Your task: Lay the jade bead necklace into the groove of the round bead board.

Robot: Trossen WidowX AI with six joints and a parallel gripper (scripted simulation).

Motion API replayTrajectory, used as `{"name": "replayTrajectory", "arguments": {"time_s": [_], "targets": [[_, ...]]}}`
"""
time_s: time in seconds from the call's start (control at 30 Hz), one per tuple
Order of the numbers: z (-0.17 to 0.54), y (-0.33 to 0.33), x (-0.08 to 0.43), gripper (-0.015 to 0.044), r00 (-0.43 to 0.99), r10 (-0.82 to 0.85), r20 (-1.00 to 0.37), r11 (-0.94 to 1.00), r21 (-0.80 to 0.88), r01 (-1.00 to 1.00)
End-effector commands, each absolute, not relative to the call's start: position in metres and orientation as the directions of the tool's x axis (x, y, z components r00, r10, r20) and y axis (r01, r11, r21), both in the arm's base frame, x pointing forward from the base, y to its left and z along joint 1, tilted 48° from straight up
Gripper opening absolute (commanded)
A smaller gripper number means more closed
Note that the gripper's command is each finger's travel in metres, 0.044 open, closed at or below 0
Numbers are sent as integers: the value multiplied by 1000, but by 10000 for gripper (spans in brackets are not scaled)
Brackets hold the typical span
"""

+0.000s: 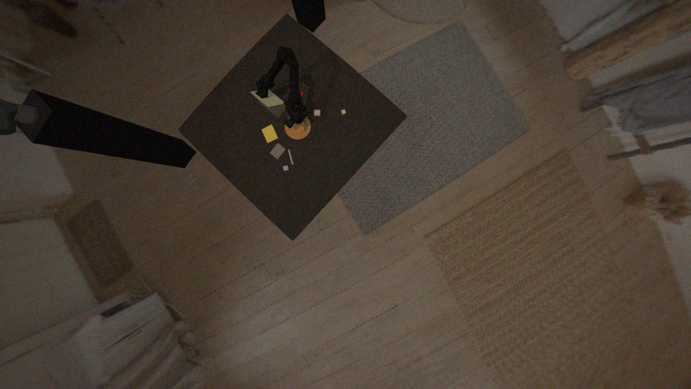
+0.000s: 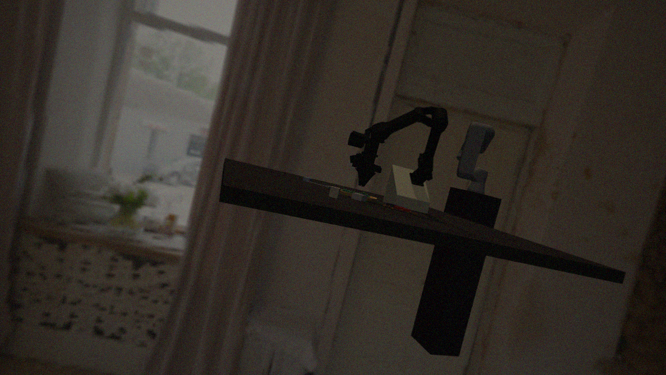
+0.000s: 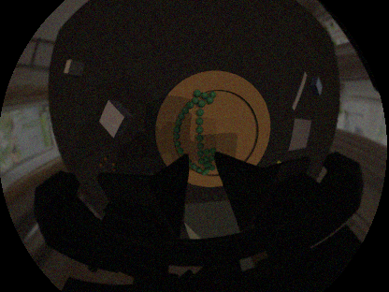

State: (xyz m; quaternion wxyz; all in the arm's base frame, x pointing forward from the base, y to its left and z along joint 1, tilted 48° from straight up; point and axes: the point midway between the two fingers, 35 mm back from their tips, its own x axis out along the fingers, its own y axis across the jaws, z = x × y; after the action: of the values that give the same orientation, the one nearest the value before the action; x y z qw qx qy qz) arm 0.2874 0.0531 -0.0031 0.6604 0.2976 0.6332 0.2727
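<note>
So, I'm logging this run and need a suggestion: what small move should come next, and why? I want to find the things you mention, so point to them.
Probably lower the parted fingers (image 1: 291,122) (image 2: 362,184) onto the bunched beads (image 3: 206,161): they hover above the board (image 1: 291,134) (image 3: 257,86), and its far groove (image 3: 257,128) has no beads.

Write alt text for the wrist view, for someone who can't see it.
A jade bead necklace lies bunched on a round wooden-coloured board, beads along the left side of its circular groove, the right side bare. The dark gripper reaches in from below, fingers apart, tips near the lowest beads.
</note>
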Motion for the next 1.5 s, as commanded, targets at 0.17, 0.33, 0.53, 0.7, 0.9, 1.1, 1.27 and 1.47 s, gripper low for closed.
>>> {"name": "replayTrajectory", "arguments": {"time_s": [0.17,0.33,0.53,0.7,0.9,1.1,1.27,1.47], "targets": [[-8,58,290,120,50,736,-675,676,737,8],[-13,63,290,120,48,736,-675,676,737,10],[-20,70,290,120,45,737,-674,675,738,13],[-25,76,290,120,42,738,-673,673,739,16],[-29,80,290,120,40,739,-673,673,740,17],[-27,79,292,94,45,735,-676,677,736,6],[-27,79,292,0,45,735,-676,677,736,6],[-27,79,292,0,45,735,-676,677,736,6]]}}
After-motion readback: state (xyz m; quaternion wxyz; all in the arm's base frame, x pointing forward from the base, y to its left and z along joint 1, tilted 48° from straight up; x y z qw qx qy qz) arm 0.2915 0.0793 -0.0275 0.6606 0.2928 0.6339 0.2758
